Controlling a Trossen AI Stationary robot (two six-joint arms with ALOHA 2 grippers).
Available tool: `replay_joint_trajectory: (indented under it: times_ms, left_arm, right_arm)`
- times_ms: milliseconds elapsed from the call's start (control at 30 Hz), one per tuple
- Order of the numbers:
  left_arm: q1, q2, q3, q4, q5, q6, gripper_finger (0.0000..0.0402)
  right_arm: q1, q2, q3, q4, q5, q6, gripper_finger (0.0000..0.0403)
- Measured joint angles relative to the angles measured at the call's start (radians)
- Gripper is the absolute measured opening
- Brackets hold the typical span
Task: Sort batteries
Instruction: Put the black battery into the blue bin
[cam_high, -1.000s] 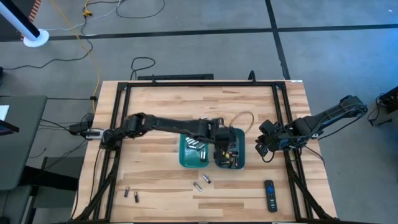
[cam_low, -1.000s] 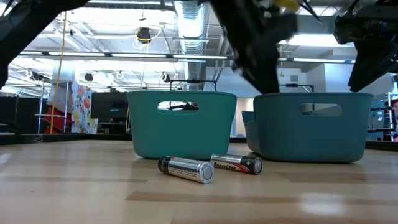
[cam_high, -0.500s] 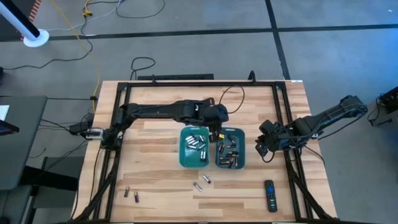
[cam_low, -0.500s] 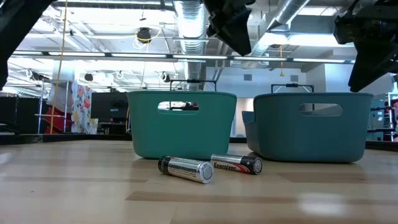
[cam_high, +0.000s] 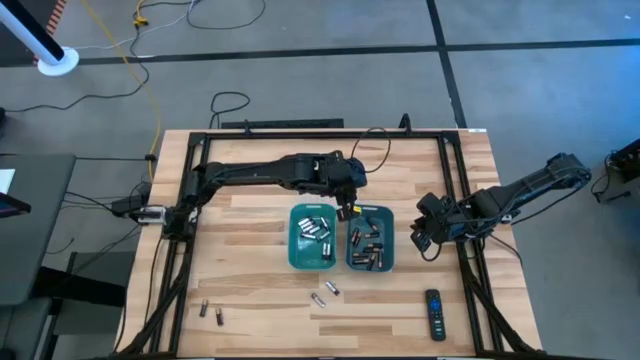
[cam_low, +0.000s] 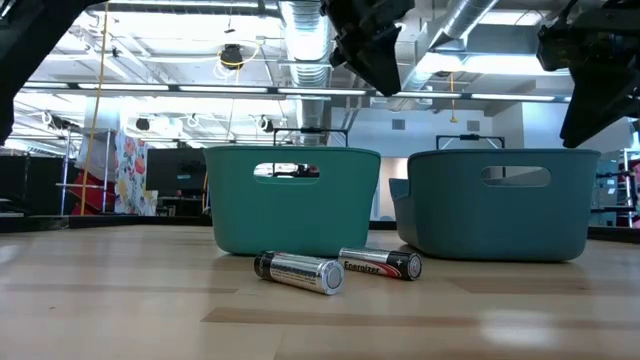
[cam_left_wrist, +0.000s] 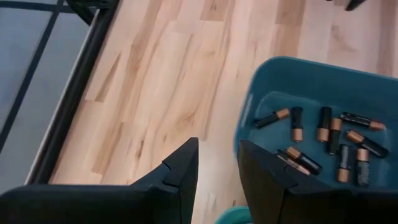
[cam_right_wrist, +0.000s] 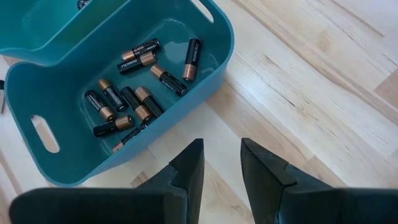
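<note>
While my left pincer (cam_high: 347, 207) hovers over the far rim of the two teal plastic bins (cam_high: 311, 238), its fingers stand slightly apart, holding nothing. Silvery cylindrical batteries (cam_high: 316, 229) lie in the left bin, dark copper-ended ones (cam_right_wrist: 142, 79) in the right. My right pincer (cam_high: 421, 237) waits beside them, empty, jaws ajar. Four loose cells (cam_low: 299, 271) rest on the wooden counter (cam_high: 250, 280).

Left arm stretches from the table's left edge across toward the middle, left gripper (cam_high: 349, 200) raised above the tabletop, fingers (cam_left_wrist: 180, 171) parted with a narrow gap, nothing between them. Right arm comes in from the right edge, folded, right gripper (cam_high: 423, 232) hanging near that edge, fingers (cam_right_wrist: 193, 163) slightly apart, empty too.
</note>
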Motion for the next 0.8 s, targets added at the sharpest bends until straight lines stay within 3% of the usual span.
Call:
replay_joint_trajectory:
  times_ms: [800]
  left_arm:
    - [-0.004, 0.001, 0.0, -0.001, -0.001, -0.005, 0.0107]
  right_arm:
    - [0.0, 0.0, 0.0, 0.0, 0.0, 0.0, 0.0123]
